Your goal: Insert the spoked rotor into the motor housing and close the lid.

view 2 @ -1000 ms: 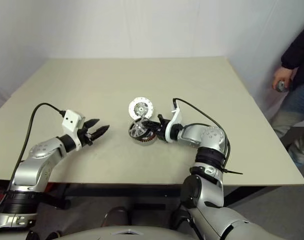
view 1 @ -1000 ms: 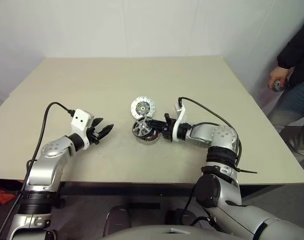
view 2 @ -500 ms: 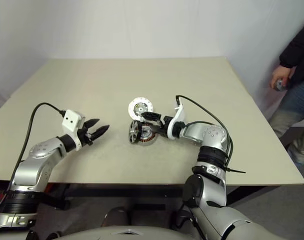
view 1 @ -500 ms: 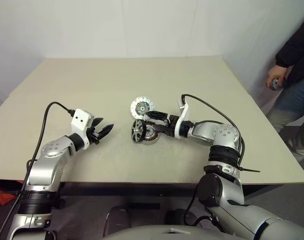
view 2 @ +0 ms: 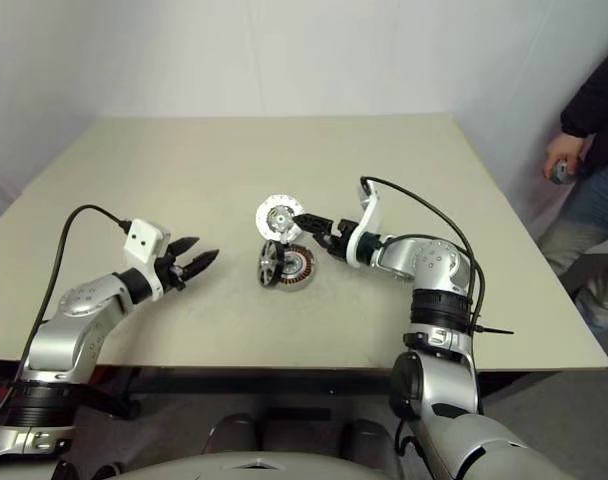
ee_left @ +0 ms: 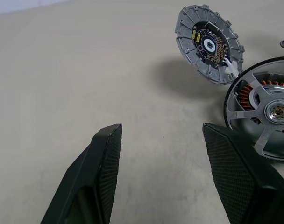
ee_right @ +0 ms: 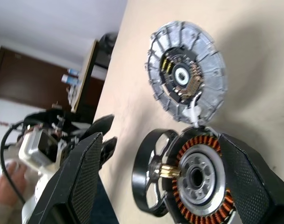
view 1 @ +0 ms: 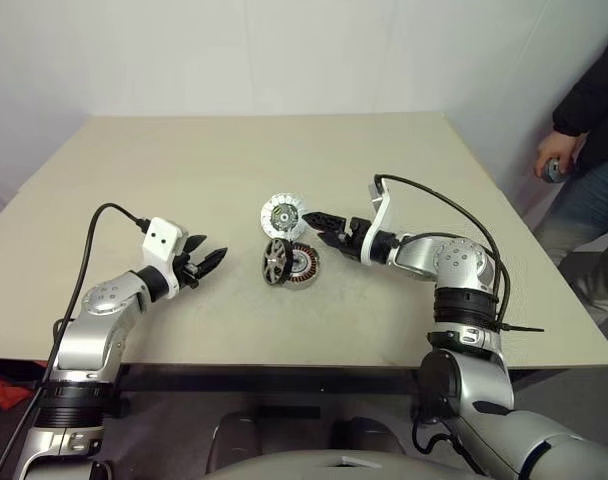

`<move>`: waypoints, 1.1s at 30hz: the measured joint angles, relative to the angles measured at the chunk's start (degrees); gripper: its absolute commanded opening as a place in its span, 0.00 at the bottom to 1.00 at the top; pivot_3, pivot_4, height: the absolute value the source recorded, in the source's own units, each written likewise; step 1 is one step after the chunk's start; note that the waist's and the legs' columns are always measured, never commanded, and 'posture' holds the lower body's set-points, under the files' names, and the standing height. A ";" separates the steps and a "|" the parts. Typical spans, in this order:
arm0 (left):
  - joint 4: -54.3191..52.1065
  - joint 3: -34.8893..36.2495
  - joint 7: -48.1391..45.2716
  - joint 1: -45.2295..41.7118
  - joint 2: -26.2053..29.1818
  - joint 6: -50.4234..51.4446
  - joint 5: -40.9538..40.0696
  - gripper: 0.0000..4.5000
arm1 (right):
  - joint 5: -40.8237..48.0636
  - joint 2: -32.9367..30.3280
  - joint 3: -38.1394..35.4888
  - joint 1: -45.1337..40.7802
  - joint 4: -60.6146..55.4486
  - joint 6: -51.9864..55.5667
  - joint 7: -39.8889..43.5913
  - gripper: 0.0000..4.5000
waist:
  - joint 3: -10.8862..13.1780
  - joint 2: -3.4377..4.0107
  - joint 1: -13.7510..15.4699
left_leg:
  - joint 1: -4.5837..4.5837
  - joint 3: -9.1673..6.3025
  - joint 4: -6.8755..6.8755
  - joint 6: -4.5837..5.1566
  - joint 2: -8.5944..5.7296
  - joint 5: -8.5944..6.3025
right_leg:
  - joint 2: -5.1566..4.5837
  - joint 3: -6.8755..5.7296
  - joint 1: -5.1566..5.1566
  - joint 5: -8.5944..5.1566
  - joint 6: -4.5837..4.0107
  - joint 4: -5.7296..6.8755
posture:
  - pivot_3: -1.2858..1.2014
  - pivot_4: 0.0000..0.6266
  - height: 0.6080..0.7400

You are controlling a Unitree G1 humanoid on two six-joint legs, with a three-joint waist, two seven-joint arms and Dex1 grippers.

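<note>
The spoked rotor [view 1: 276, 262] is propped on edge against the motor housing [view 1: 303, 263] – easily toppled. Both the right gripper [view 1: 320, 226] and left gripper [view 1: 202, 262] are spread, nothing held.

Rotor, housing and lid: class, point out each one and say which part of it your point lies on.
rotor [ee_right: 150, 170], right wrist view, on a grey spoke.
housing [ee_right: 216, 208], right wrist view, on the copper windings.
lid [ee_left: 185, 41], left wrist view, on its ribbed outer ring.

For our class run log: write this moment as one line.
rotor: upright beside housing | lid: open | right gripper: open | left gripper: open
</note>
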 measured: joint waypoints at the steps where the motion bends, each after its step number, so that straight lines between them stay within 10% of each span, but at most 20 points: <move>1: 0.00 0.00 0.00 -0.04 0.00 0.00 0.00 0.64 | 0.12 -0.31 0.84 0.02 -0.33 0.05 0.89 0.99 | 0.00 0.00 0.00 | 0.00 0.00 0.00 0.00 0.00 0.00 | 0.00 0.00 0.00 0.00 0.00 0.00 | 0.52 0.00 1.00; 15: 0.03 0.00 0.05 -0.06 0.00 -0.04 0.00 0.64 | -7.51 -6.91 19.39 2.57 -2.93 -7.51 10.65 0.99 | -0.03 -0.04 -0.06 | -0.01 -0.01 0.04 0.01 0.01 0.00 | 0.00 -0.01 0.01 0.00 0.00 0.01 | 0.52 0.00 1.00; 33: 0.03 0.07 0.26 0.28 -0.01 -0.10 0.01 0.64 | -10.41 -7.71 21.54 2.12 -9.81 -6.99 10.32 0.99 | -0.07 -0.11 -0.02 | -0.03 -0.02 0.07 0.02 0.00 0.00 | 0.00 -0.01 0.03 0.00 -0.01 0.01 | 0.52 0.00 1.00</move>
